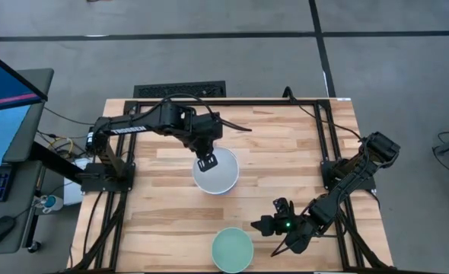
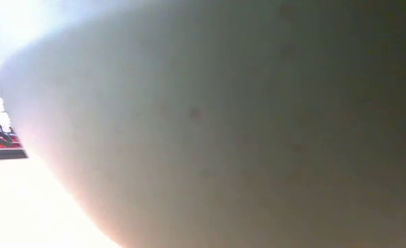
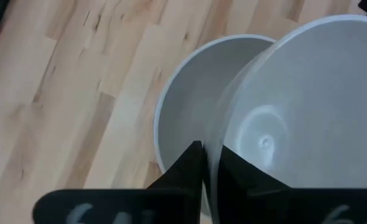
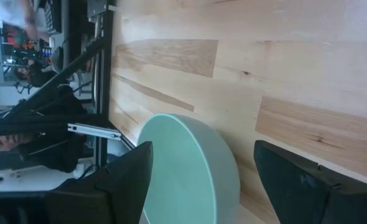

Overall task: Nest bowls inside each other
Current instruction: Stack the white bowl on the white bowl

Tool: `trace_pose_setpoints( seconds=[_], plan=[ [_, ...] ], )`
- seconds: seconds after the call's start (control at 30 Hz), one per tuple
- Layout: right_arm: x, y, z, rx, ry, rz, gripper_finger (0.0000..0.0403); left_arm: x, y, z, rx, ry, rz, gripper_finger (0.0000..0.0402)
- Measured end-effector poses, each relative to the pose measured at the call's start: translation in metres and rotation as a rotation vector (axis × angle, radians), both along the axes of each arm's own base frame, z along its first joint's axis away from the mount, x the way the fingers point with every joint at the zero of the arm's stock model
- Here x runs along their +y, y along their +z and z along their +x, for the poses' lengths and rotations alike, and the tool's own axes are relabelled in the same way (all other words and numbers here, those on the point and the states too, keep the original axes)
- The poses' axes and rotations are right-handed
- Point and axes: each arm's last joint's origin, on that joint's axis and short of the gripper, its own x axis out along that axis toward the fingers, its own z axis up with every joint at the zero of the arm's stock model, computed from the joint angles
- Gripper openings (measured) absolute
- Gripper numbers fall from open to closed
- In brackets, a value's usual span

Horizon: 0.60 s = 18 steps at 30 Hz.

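Observation:
In the high view my left gripper (image 1: 205, 161) is shut on a white bowl (image 1: 217, 173) at the table's middle. The left wrist view shows that bowl (image 3: 295, 106) offset over a second white bowl (image 3: 186, 99) on the wood; whether the two touch I cannot tell. A mint green bowl (image 1: 232, 250) stands upright on its base at the near edge. My right gripper (image 1: 265, 226) is open just to its right and touches nothing. In the right wrist view the mint bowl (image 4: 190, 168) lies ahead, between the spread fingers. Other bowls are out of view. My left gripper (image 3: 209, 149) pinches the upper white bowl's rim (image 3: 216, 134) on its far-left side, one finger (image 3: 186, 168) outside the wall and one inside. The fingers come from above, slanting down. The bowl is open side up, over the lower white bowl.
A pale bowl wall (image 2: 223, 138) close to the lens fills the low view. Black frame rails (image 1: 323, 129) run along the table's far and right sides. Bare wood (image 1: 156, 221) lies at near left. A monitor (image 1: 4, 99) and keyboard stand off the table's left.

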Motion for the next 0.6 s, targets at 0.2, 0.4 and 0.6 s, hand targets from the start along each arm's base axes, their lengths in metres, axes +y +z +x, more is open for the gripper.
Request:
trace_pose_setpoints(
  seconds=[0.2, 0.4, 0.6],
  plan=[
    [0.0001, 0.0000, 0.0000, 0.000, 0.001, 0.001, 0.0302, 0.0012, 0.0000, -0.0003, 0.004, 0.006, 0.039, 0.0016],
    [0.0000, 0.0000, 0.0001, 0.000, 0.001, 0.002, 0.0302, 0.0022, 0.0001, -0.0001, 0.005, 0.003, 0.079, 0.0016],
    [0.0001, 0.0000, 0.0000, 0.001, 0.001, 0.001, 0.0302, 0.0006, 0.0002, 0.0003, -0.002, -0.019, 0.028, 0.0016]
  ],
)
